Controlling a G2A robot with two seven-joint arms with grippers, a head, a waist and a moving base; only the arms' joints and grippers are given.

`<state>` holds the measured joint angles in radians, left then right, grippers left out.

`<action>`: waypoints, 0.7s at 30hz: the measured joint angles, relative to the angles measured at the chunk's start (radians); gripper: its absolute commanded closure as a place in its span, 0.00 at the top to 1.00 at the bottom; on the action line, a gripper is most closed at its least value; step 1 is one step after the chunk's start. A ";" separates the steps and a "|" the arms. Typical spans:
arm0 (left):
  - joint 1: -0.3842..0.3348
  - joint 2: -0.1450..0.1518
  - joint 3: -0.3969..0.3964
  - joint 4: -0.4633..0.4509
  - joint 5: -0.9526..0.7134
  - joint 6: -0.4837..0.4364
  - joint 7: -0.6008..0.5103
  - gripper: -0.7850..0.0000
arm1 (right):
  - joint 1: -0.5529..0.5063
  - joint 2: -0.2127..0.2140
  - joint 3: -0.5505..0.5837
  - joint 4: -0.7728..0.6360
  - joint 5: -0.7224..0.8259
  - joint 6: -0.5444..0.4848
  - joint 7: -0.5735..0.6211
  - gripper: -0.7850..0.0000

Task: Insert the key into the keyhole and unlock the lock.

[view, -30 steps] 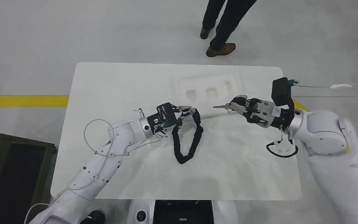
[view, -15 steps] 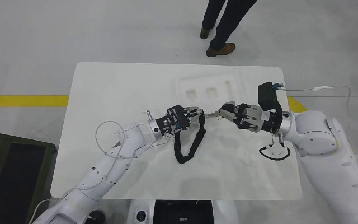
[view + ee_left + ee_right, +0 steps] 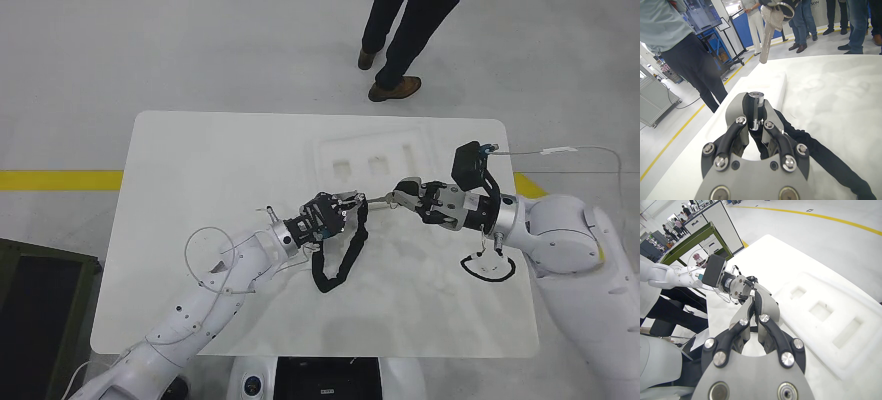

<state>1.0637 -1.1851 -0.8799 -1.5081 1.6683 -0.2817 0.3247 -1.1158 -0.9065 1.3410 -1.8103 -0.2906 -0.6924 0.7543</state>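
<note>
The key (image 3: 770, 32) hangs tip-first just short of the keyhole (image 3: 755, 93), not yet in, pinched in the right gripper (image 3: 402, 192) near the middle of the table (image 3: 200, 160). The left gripper (image 3: 753, 106) clamps the lock (image 3: 755, 111), its black cable (image 3: 335, 265) trailing nearward. Both arms have closed in from well apart, so alignment and insertion likely come next.

Little here reads clearly from where I stand. Dark capital letters sit on the white wall panel (image 3: 817, 5) behind the standing people, cut off at the edge. The tilted sign board (image 3: 724, 26) on its stand and the small sticker (image 3: 727, 282) on the left arm (image 3: 677, 277) carry print too fine to make out.
</note>
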 measured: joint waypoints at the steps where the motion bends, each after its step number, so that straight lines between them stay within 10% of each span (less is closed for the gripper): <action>1: 0.000 0.000 0.000 0.000 0.000 0.000 0.000 0.00 | 0.000 0.000 0.000 0.000 0.000 0.000 0.000 0.00; 21: 0.097 -0.009 -0.011 -0.014 0.058 0.172 0.113 0.00 | 0.031 0.008 -0.011 -0.106 -0.106 0.063 0.092 0.00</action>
<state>1.1610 -1.1942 -0.8905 -1.5225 1.7259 -0.1094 0.4376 -1.0844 -0.8980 1.3302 -1.9159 -0.3968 -0.6290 0.8464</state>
